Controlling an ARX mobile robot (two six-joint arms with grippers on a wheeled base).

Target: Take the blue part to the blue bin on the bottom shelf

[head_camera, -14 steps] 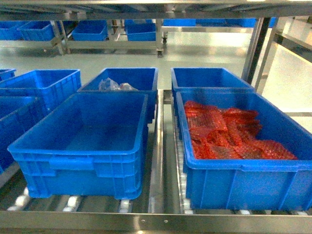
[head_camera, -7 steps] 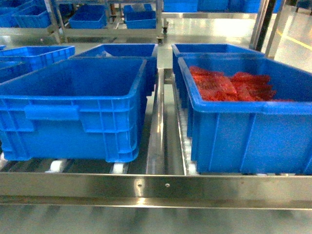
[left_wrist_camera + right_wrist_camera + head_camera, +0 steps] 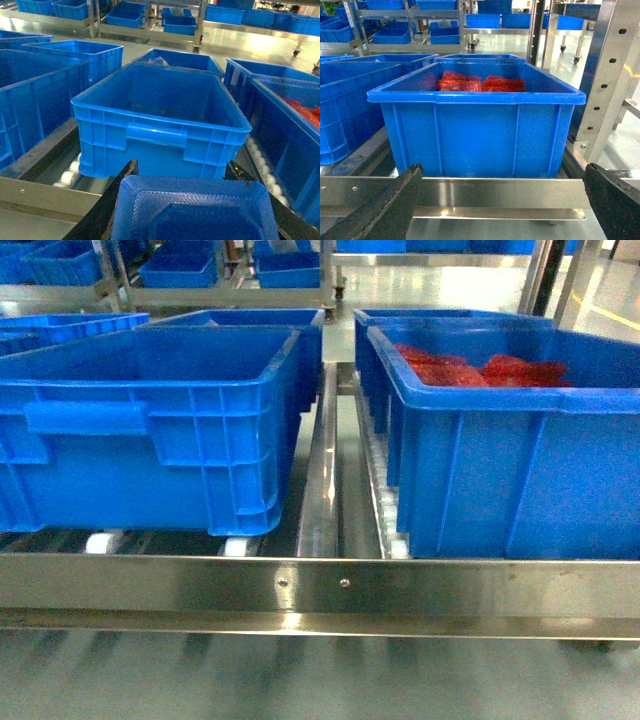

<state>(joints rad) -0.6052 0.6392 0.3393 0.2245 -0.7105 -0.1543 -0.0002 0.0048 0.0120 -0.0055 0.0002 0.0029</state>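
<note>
In the left wrist view my left gripper (image 3: 182,167) is shut on the blue part (image 3: 195,210), a moulded tray-like piece that fills the space between the black fingers (image 3: 107,205). It hangs just before the front rail of the bottom shelf (image 3: 320,585). Straight ahead stands an empty blue bin (image 3: 160,115) on the white rollers (image 3: 70,172), at the left in the head view (image 3: 150,410). My right gripper (image 3: 502,172) is open and holds nothing, facing the shelf rail (image 3: 500,192). Neither gripper shows in the head view.
A blue bin with red mesh parts (image 3: 510,440) sits right of the centre divider rail (image 3: 320,470); the right wrist faces it (image 3: 475,120). More blue bins stand behind and to the left (image 3: 30,95). A perforated steel upright (image 3: 610,75) rises at the right.
The head view has dropped lower and closer to the shelf: the bins, first seen from above, now show their side walls, and the front rail has risen in the frame.
</note>
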